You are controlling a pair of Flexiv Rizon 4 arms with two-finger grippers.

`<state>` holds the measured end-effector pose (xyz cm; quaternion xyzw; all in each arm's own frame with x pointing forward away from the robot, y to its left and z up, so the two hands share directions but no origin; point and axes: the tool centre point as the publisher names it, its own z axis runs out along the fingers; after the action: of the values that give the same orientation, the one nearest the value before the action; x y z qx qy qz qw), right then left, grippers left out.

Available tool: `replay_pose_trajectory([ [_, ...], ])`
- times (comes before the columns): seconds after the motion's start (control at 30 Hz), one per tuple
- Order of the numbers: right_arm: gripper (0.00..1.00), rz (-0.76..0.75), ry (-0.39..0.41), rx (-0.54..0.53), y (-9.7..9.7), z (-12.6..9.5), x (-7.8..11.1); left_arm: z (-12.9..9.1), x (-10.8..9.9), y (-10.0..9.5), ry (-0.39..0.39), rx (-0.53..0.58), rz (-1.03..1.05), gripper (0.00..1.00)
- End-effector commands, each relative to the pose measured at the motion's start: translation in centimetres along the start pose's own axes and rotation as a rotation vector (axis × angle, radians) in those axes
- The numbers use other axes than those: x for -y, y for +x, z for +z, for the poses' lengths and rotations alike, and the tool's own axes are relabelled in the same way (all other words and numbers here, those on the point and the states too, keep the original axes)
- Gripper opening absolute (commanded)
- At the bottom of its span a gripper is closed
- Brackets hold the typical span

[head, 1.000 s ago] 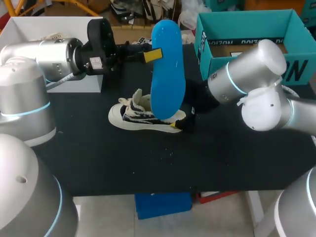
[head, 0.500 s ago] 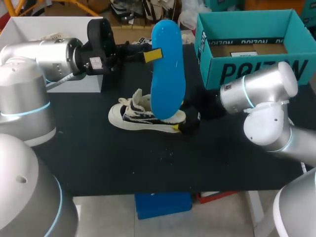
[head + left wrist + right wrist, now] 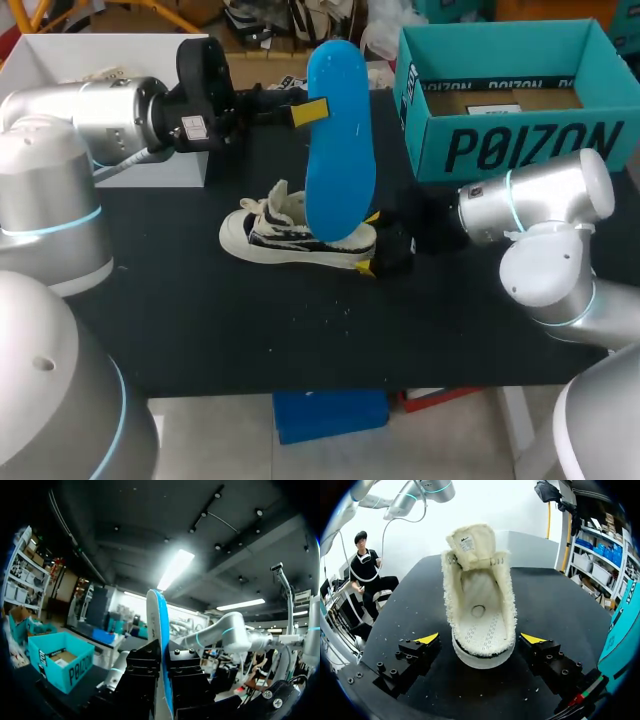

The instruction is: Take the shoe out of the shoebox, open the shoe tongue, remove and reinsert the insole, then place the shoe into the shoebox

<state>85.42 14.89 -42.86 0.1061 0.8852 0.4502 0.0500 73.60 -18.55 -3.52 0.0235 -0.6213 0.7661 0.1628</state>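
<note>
A blue insole (image 3: 340,140) stands on end above the shoe, with my left gripper (image 3: 305,112) shut on its edge high over the table's back. From the left wrist view the insole (image 3: 159,625) is clamped edge-on between the black fingers (image 3: 142,672). The white shoe with zebra-striped sides (image 3: 290,235) lies mid-table, tongue pulled up. My right gripper (image 3: 369,242) is open at the shoe's heel. In the right wrist view the shoe (image 3: 480,605) shows its fleecy, insole-less inside, its heel lying between the wide-apart fingertips of my right gripper (image 3: 480,639) without touching them.
The teal shoebox (image 3: 520,150) stands open at the back right, also visible as a teal shoebox (image 3: 60,665) beyond the left gripper. A white bin (image 3: 60,60) sits at the back left. The black table (image 3: 200,320) has bare room along its front.
My right arm has swung down toward the table's front, and its gripper has levelled out at the shoe's heel, shifting slightly right. The left arm and the insole have stayed put.
</note>
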Motion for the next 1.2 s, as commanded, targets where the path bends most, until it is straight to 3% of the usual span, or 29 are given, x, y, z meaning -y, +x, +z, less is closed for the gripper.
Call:
replay_pose_trajectory([
  [0.03, 1.0, 0.0, 0.151, -0.019, -0.8, -1.9, -1.4, 0.2, -0.1, 0.0, 0.001, 0.005, 0.003, 0.0],
  [0.17, 1.0, -0.013, 0.226, -0.046, -1.7, -3.0, -2.0, 0.2, -0.1, 0.0, 0.001, 0.005, 0.003, 0.0],
  [0.4, 1.0, -0.004, 0.462, -0.053, -2.6, -3.2, -3.4, 0.2, -0.1, 0.0, 0.001, 0.005, 0.003, 0.0],
  [0.53, 1.0, -0.04, 0.657, -0.023, -2.7, -2.2, -4.4, 0.2, -0.1, 0.0, 0.001, 0.005, 0.003, 0.0],
  [0.73, 1.0, -0.111, 0.831, 0.022, -2.6, -0.7, -6.3, 0.2, -0.1, 0.0, 0.001, 0.005, 0.003, 0.0],
  [1.2, 1.0, -0.161, 0.915, 0.041, -2.3, 1.7, -8.2, 0.2, -0.1, 0.0, 0.001, 0.005, 0.003, 0.0],
])
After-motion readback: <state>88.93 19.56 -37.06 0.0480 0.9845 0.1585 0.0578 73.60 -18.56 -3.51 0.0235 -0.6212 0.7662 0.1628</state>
